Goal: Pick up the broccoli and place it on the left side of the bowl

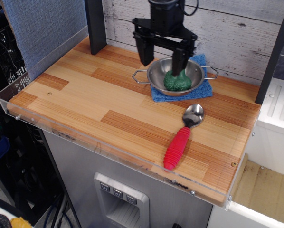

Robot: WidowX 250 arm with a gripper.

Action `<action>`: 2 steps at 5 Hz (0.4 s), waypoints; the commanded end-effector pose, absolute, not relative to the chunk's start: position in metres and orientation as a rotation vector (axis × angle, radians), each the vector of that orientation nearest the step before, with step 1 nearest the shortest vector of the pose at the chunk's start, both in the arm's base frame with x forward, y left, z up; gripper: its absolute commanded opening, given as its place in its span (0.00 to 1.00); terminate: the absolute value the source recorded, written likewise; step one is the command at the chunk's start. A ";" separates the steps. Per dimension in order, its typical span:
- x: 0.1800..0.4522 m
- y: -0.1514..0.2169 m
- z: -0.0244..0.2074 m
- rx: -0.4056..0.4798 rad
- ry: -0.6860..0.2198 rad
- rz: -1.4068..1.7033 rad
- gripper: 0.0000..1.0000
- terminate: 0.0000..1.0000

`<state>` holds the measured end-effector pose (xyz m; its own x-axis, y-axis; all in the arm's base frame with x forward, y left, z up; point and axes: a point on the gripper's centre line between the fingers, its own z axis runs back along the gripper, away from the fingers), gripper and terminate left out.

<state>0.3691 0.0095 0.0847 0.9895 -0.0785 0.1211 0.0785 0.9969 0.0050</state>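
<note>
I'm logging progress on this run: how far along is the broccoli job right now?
Early stage. Done: the end effector is over the bowl, fingers spread open. In hand: nothing is gripped; the broccoli sits inside the bowl, which rests on a blue cloth. Left: close on the broccoli, lift it out, and set it on the bare wood to the left of the bowl.

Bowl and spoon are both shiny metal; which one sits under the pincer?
The bowl, holding the broccoli on a blue cloth; the red-handled spoon lies apart, nearer the front edge.

Dark-green broccoli (176,81) sits inside the shiny steel bowl (157,71).
</note>
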 end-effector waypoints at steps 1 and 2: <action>0.400 0.004 0.086 0.015 -0.166 -0.058 1.00 0.00; 0.416 0.008 0.069 0.029 -0.135 -0.043 1.00 0.00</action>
